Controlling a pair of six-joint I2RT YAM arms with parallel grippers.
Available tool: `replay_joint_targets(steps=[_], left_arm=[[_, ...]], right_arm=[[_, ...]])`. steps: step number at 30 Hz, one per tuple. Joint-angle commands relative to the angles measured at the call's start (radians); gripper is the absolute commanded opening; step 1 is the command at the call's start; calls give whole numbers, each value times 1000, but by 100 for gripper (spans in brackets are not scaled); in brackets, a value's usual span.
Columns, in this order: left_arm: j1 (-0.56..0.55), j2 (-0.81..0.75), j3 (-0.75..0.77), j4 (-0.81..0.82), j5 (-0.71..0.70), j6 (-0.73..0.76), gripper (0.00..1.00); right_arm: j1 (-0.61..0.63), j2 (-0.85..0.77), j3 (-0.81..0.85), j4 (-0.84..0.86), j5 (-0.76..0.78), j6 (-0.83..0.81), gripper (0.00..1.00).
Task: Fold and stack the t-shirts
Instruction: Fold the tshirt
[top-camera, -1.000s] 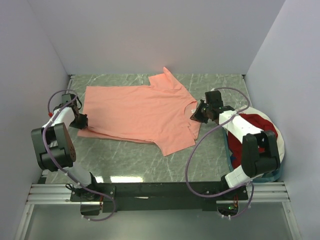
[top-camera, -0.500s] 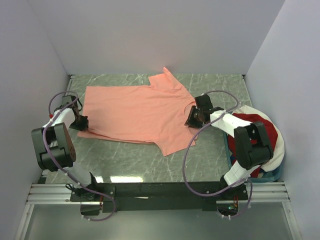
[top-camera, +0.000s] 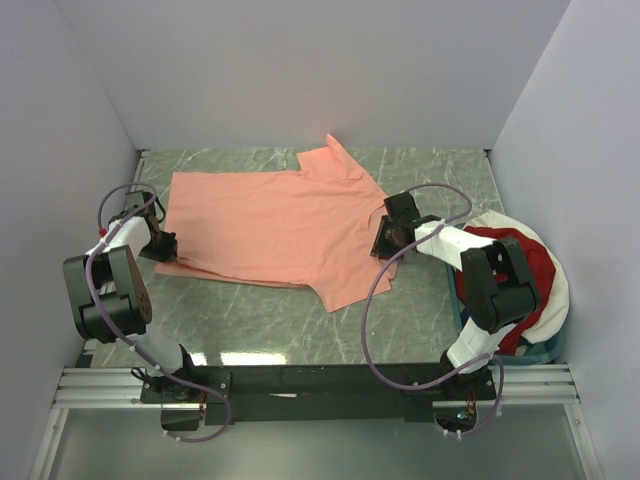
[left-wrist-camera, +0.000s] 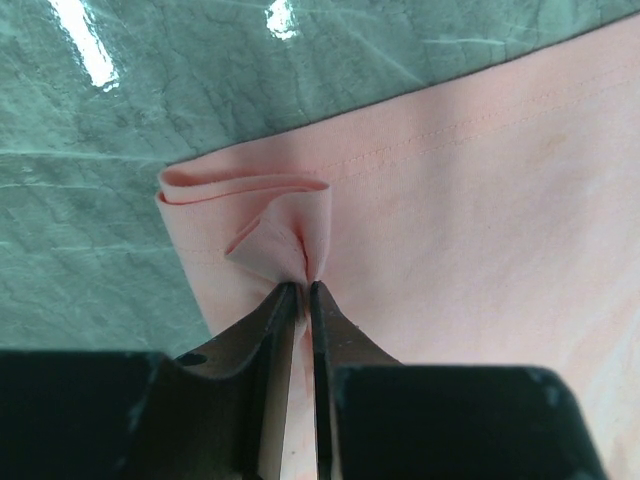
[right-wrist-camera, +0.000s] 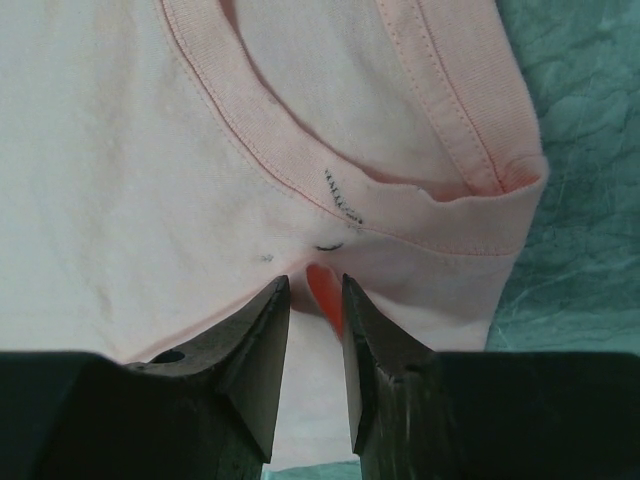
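Cloth of the pink shirt (top-camera: 270, 215) lay spread flat on the bench (top-camera: 440, 170). My left jaws were clamped on its folded hem corner; my right jaws stood slightly apart, straddling a ridge below its collar.

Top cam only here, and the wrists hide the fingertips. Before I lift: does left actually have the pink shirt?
Observer: Yes. The left wrist view shows the left gripper shut on a pinch of the salmon-pink t-shirt at its hem.
Operator: Is the hem flat there?
Observer: No. The hem corner is folded over on itself just past the fingertips.
Operator: Right side?
Observer: The right wrist view shows the right gripper with its jaws apart. A small ridge of cloth sits between them, just below the collar.
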Motion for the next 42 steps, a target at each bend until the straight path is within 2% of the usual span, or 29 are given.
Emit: replay_joint_targets(steps=[1, 6, 9, 10, 11, 22, 42], left_arm=[[-6, -18, 1, 6, -2, 17, 18], [-6, -25, 0, 5, -3, 17, 18], [-6, -37, -3, 2, -6, 18, 18], [-8, -40, -8, 2, -8, 18, 18], [-9, -46, -9, 2, -8, 18, 18], [-11, -81, 4, -35, -29, 32, 18], [-11, -29, 164, -113, -26, 26, 15]], right_arm=[[13, -5, 1, 19, 15, -16, 35], [28, -5, -2, 26, -2, -12, 30], [30, -22, -10, 32, -10, -10, 16], [30, -34, -10, 31, -10, -11, 4], [30, -41, -10, 25, -8, -10, 0], [-5, -194, -4, -3, 9, 4, 0], [-127, -186, 55, -6, -80, 4, 0]])
